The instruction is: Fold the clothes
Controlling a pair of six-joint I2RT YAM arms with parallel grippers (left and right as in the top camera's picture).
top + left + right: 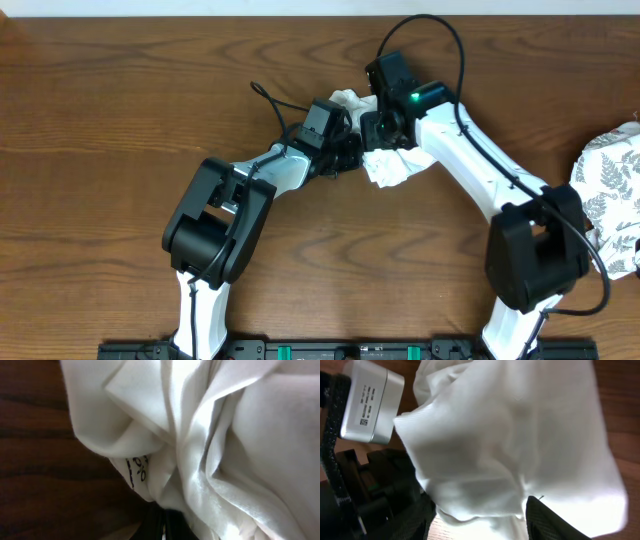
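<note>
Your T-shirt (392, 168) is soft, light and limp, bunched between the two claws; the left claw (346, 152) pinches a fold of it, the right claw (480, 517) stands spread with cloth between its jaws. Better to grip a hem or seam, I'd judge, since loose folds will likely sag

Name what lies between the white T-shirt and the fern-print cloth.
Overhead, only the right arm crosses the bare wooden table between T-shirt and fern-print cloth.

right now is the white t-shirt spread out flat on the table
No, the white T-shirt is bunched in a crumpled heap near the middle of the wooden table.
</note>
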